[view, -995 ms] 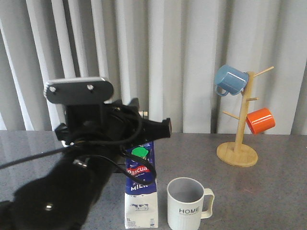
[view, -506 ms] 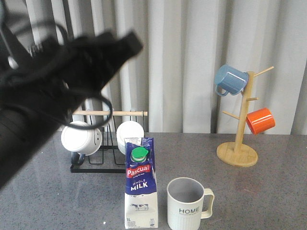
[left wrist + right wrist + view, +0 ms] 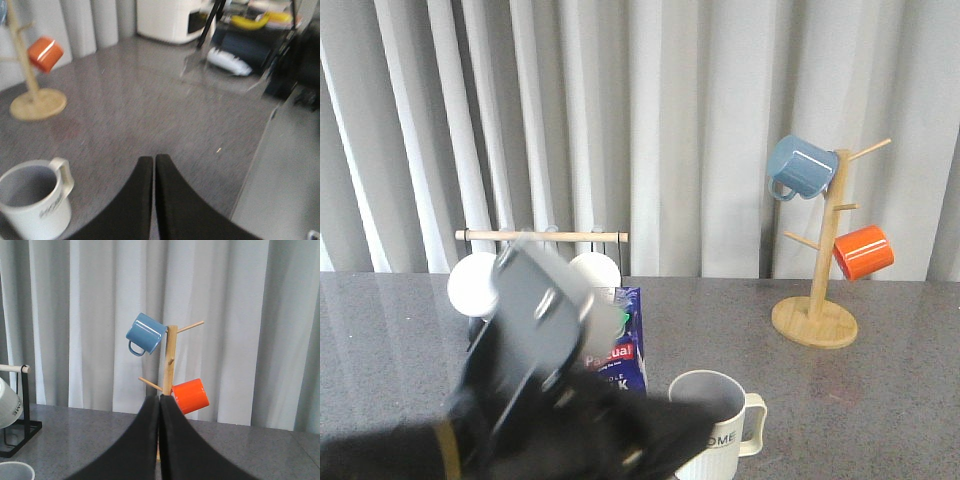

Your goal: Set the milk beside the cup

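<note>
The milk [image 3: 623, 340] stands on the bench just beside the cup [image 3: 718, 420], both end effectors [image 3: 153, 165] [image 3: 159, 402] are pinched shut and empty, and the blurred left arm sweeping close could clip the carton over.

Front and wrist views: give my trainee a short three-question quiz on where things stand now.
1. True or false: the milk carton stands upright on the table, beside the ribbed cup.
2. Which mug hangs highest on the wooden mug tree? A) blue mug B) orange mug C) green
3. Fill in: the left gripper has its fingers pressed ____, holding nothing.

Key:
1. True. The left arm blocks the carton's lower part in the front view.
2. A.
3. Together. The right gripper looks the same.
</note>
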Controlling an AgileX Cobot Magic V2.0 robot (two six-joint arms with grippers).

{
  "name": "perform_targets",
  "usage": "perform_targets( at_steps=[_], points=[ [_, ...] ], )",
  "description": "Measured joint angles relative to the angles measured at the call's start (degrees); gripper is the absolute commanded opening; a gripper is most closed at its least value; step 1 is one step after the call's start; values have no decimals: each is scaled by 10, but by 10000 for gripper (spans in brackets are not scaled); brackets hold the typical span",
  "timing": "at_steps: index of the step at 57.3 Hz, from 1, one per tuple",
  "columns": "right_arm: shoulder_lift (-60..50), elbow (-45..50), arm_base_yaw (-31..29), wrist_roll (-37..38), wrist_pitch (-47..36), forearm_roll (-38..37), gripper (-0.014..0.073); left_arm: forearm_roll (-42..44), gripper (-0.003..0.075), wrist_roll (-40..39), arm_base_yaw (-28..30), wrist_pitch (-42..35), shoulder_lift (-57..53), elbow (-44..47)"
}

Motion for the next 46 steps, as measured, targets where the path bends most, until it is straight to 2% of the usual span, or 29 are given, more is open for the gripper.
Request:
perform_targets(
  at_steps=[5, 10, 24, 29, 35, 46],
  points=[
    [0, 0, 0, 0, 0, 0, -8, 58, -6, -46, 39, -57, -61, 100],
    [0, 0, 0, 0, 0, 0, -8, 74, -6, -61, 90, -101, -125, 175],
    [0, 0, 0, 0, 0, 0, -8, 81, -6, -57, 323, -153, -329, 346],
    [0, 0, 0, 0, 0, 0, -8, 81, -6, -56, 387, -173, -395, 400],
    [0, 0, 0, 0, 0, 0, -8, 84, -6, -54, 432, -196, -475, 473],
    [0, 0, 0, 0, 0, 0, -8, 87, -6, -66, 478, -215, -596, 577]
  ],
)
